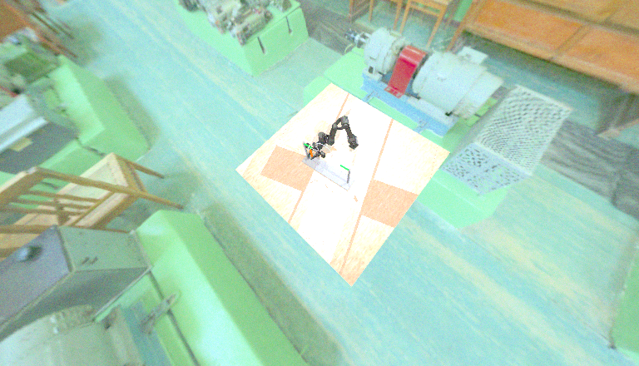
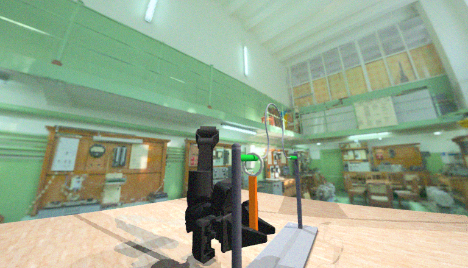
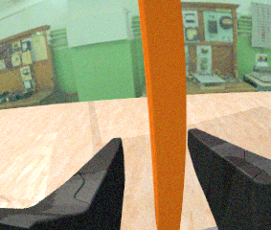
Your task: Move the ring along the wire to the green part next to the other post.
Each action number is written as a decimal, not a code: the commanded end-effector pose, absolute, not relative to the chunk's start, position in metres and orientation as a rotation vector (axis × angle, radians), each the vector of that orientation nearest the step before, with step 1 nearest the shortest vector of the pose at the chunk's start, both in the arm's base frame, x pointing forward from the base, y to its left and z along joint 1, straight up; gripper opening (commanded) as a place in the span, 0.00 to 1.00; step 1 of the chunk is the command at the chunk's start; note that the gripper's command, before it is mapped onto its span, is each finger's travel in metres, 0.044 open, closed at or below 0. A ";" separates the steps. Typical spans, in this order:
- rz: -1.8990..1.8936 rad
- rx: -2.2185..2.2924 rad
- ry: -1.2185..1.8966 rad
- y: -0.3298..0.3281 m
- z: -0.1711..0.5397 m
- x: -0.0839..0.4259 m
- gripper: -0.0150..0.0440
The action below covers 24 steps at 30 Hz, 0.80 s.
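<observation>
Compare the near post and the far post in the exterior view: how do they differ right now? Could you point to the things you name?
The near post [image 2: 236, 203] looks larger and thicker in the image; the far post [image 2: 298, 196] looks smaller and thinner. The near post's green part [image 2: 248, 157] has the ring [image 2: 262, 165] hanging on it; the far post's green part [image 2: 292, 157] carries no ring. The near post has the gripper [image 2: 270, 234] beside it; the far post stands away from the gripper. Both are upright and dark grey.

The upright straight bar handle [image 1: 311, 153] [image 2: 253, 203] [image 3: 167, 115] is plain orange. Bright green marks both wire ends; pale wood grain with tan patches runs towards the worktop's edges [image 1: 350, 268] [image 2: 69, 240] [image 3: 30, 144].
</observation>
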State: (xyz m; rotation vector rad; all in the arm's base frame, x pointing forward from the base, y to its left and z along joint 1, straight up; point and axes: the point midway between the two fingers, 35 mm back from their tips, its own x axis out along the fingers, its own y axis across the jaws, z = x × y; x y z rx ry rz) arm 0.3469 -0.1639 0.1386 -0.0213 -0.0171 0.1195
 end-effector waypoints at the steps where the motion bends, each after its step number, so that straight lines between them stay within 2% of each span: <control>1: 0.116 -0.015 -0.015 -0.164 0.138 0.347 0.53; 6: 0.116 -0.015 -0.015 -0.164 0.138 0.347 0.53; 18: 0.120 -0.021 -0.017 -0.164 0.139 0.347 0.00; 24: 0.120 -0.021 -0.017 -0.164 0.139 0.347 0.00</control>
